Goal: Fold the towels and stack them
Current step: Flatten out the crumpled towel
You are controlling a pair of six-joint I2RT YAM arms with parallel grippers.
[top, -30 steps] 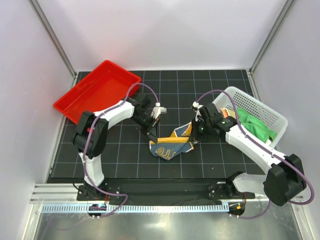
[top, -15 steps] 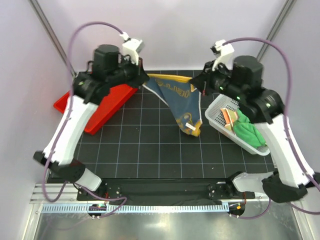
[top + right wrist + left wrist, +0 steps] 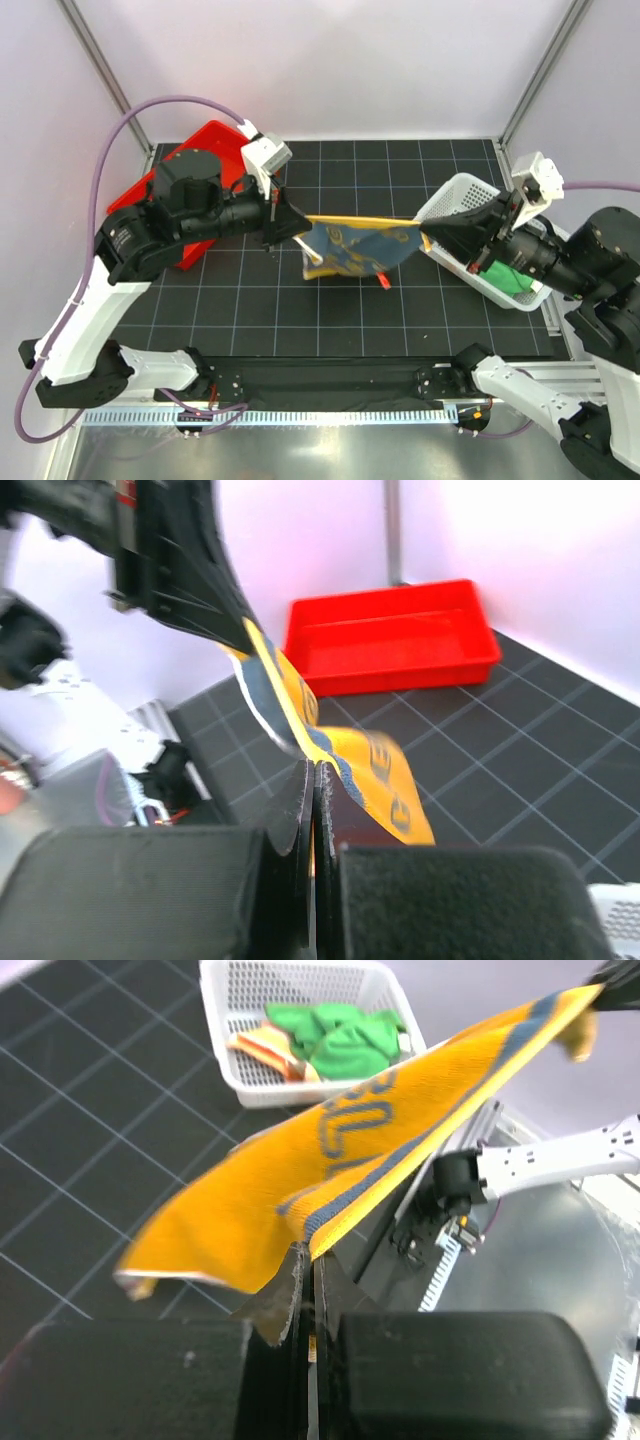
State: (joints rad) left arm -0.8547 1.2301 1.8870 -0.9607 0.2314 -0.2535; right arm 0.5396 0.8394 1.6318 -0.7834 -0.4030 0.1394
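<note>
The yellow-orange towel (image 3: 360, 248) hangs taut in mid-air between my left gripper (image 3: 297, 222) and right gripper (image 3: 427, 238), each pinched shut on a top corner. Its soft cloth sags above the black gridded mat (image 3: 250, 300). The green towel (image 3: 508, 277) lies crumpled in the white perforated basket (image 3: 450, 195) under my right arm.

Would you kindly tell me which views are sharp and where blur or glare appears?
Top external view: evenly lit, sharp, a dull sheen on the metal sheet. Left wrist view: the yellow towel is smeared at its lower edge, the white basket fairly crisp, the left hand dark and unfocused. Right wrist view: soft throughout, the red tray readable, the wall behind washed out.
</note>
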